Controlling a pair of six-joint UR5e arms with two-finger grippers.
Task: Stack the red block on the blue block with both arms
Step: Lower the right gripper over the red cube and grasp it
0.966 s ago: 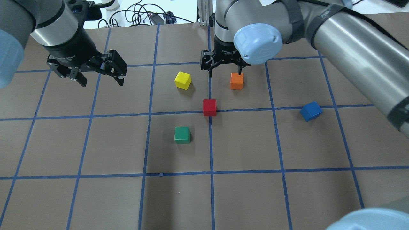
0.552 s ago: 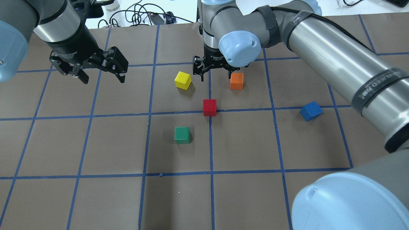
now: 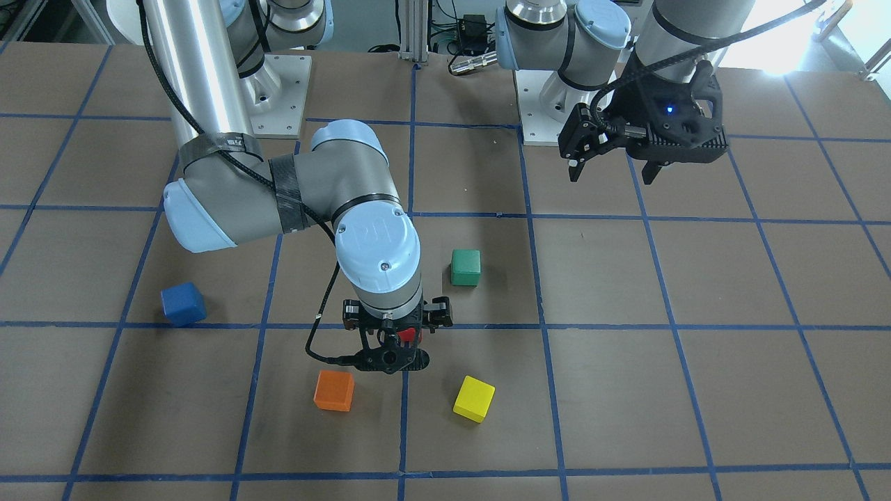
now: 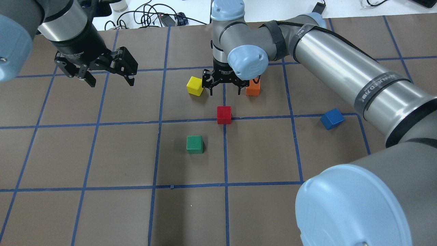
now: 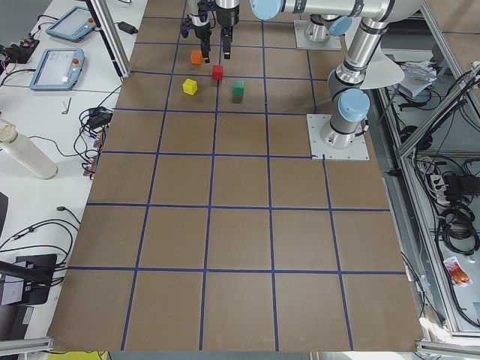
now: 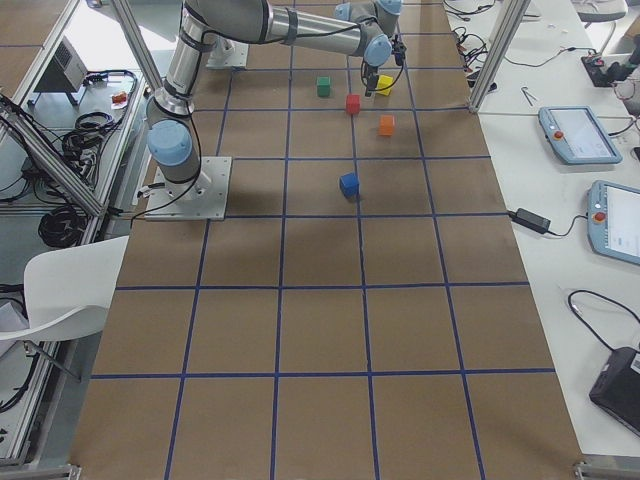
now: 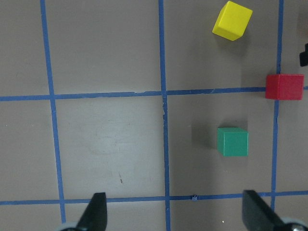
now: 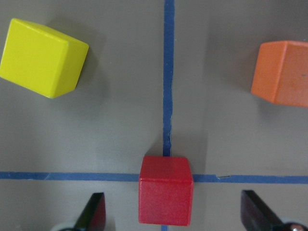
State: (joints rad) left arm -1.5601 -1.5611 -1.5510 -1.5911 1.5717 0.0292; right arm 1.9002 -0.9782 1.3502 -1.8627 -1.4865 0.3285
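Note:
The red block [image 4: 224,114] sits on a blue tape crossing at mid-table. My right gripper [image 4: 225,91] is open and hovers just beyond it, between the yellow and orange cubes. In the right wrist view the red block [image 8: 166,190] lies at the bottom centre between the open fingers [image 8: 94,214]. In the front view the right gripper [image 3: 393,341] hides most of the red block [image 3: 408,335]. The blue block [image 4: 332,118] lies apart to the right, turned at an angle; it also shows in the front view [image 3: 183,304]. My left gripper [image 4: 112,81] is open and empty, raised at far left.
A yellow cube [image 4: 195,85] and an orange cube [image 4: 253,89] flank the right gripper closely. A green cube [image 4: 194,144] sits nearer, left of the red block. Cables [image 4: 153,17] lie past the table's far edge. The right arm's elbow [image 4: 358,205] fills the lower right.
My right gripper has moved left and nearer, from beside the orange cube to between the yellow and orange cubes, closer to the red block. The left gripper has barely shifted. No cubes moved.

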